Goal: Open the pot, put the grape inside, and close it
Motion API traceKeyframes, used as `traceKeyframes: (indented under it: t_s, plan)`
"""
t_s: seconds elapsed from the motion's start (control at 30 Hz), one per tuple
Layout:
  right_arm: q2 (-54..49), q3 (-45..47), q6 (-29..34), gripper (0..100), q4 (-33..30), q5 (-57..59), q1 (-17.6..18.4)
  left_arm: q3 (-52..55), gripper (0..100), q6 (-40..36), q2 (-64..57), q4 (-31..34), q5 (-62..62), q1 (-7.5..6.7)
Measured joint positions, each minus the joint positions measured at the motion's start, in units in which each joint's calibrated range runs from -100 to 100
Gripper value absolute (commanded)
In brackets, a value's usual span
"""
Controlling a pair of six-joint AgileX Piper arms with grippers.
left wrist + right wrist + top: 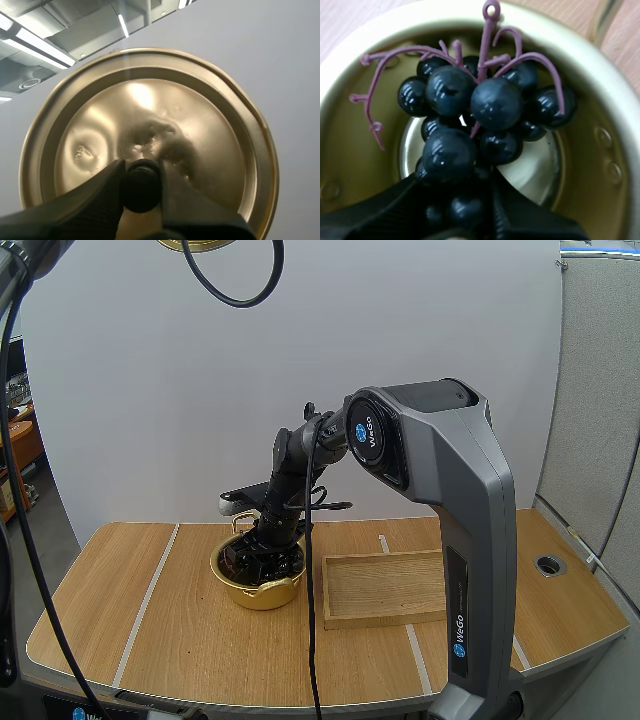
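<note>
The gold pot [262, 592] stands open on the table, left of centre. My right gripper [262, 556] reaches down into it. In the right wrist view the dark bunch of grapes [470, 120] with purple stems hangs inside the pot [600, 150], and my right gripper [456, 192] is shut on the bunch's lower berries. The gold lid [203, 244] is held high above the table. In the left wrist view my left gripper [141, 176] is shut on the lid's black knob [142, 187], with the lid [165, 115] tilted up behind it.
A shallow wooden tray [385, 588] lies just right of the pot. Pale tape lines cross the wooden table [130, 600]. A round grommet hole [550, 565] sits near the table's right edge.
</note>
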Motion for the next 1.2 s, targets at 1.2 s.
traceKeyframes:
  t_s: [1.2]
  plan:
    - [-34.2, -4.7, 3.8, 100, -0.6, 17.7, 0.0, 0.0, 0, 0.0, 0.0, 0.0, 0.0, 0.00]
